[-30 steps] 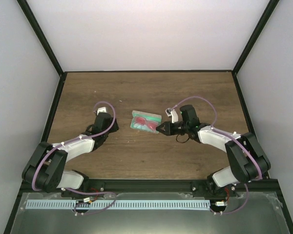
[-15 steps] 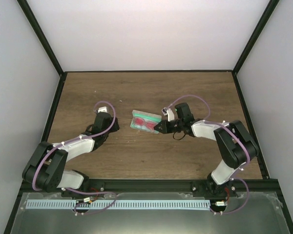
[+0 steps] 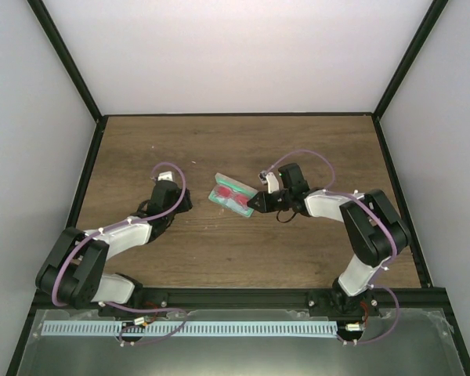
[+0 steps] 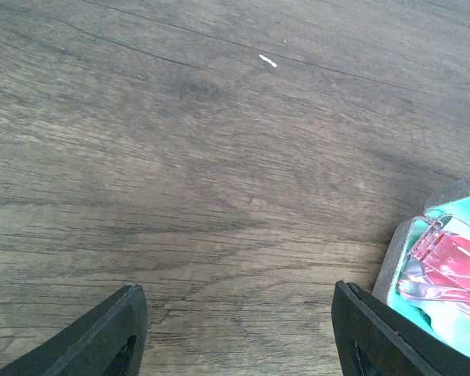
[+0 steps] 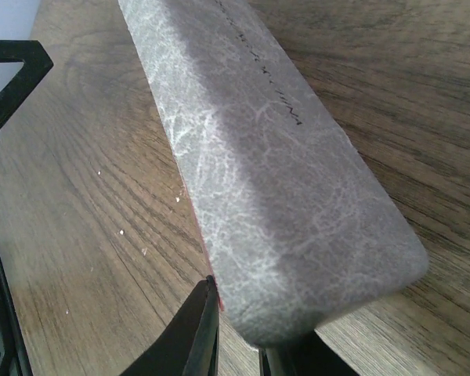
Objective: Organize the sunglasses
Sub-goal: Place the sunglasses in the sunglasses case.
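The grey case [image 3: 219, 199] lies open at the table's middle, its green lining up. The red sunglasses [image 3: 233, 193] lie inside it. My right gripper [image 3: 254, 207] is at the case's right end, shut on that end; in the right wrist view the grey case [image 5: 274, 172] fills the frame above the gripper [image 5: 247, 321]. My left gripper [image 3: 183, 202] is held above the table left of the case, open and empty. In the left wrist view, this gripper [image 4: 239, 296] spans bare wood, with the case [image 4: 392, 262] and sunglasses [image 4: 448, 262] at the right edge.
The brown wooden table [image 3: 219, 149] is walled by white panels on black frame posts. A ribbed white strip [image 3: 188, 329] runs along the near ledge below the arm bases.
My right gripper has moved a little left and further onto the case's right end. The case has turned slightly clockwise. The left arm has not moved.
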You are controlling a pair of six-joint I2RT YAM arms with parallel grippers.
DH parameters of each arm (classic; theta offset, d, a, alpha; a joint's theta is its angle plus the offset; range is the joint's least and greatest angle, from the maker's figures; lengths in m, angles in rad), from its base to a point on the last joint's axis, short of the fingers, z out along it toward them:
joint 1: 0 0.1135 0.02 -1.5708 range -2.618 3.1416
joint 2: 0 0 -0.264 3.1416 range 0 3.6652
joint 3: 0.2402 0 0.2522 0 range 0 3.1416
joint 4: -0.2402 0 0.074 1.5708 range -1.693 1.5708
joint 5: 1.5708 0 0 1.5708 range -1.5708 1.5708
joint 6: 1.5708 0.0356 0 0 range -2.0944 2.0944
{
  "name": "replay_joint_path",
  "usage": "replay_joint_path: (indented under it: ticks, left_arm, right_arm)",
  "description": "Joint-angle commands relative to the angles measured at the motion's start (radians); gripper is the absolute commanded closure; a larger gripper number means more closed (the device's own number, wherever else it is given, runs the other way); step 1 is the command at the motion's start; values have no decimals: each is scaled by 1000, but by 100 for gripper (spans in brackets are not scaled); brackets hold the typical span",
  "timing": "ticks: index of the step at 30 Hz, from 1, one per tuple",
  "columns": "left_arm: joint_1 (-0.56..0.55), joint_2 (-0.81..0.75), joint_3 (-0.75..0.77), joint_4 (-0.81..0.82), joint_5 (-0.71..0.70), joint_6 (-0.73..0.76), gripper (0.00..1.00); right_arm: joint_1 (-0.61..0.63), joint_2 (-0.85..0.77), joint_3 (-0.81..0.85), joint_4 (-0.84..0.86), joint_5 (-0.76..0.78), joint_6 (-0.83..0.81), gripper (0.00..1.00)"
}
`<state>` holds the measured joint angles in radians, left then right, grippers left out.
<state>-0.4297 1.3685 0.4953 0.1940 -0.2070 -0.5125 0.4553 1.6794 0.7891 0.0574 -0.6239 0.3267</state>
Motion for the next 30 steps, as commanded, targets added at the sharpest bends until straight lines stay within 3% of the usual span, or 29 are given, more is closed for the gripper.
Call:
replay_joint_path:
  ticks: [1,14,17,25,30]
  left_arm:
    - [7,-2,-8,25,11,14,33]
    - [6,4,-5,23,22,16,33]
    - [8,7,-6,23,23,16,33]
    - [7,19,-1,25,26,17,33]
    - [8,21,0,25,29,15,33]
  right_arm:
    - [7,25,22,-28,33,-3,92]
    - [8,49,-47,62,-44,91,91]
    - [8,46,-50,58,-38,98,85]
    - [17,-72,-69,2,20,103,53]
    - [40,-153,-92,-19,54,106,50]
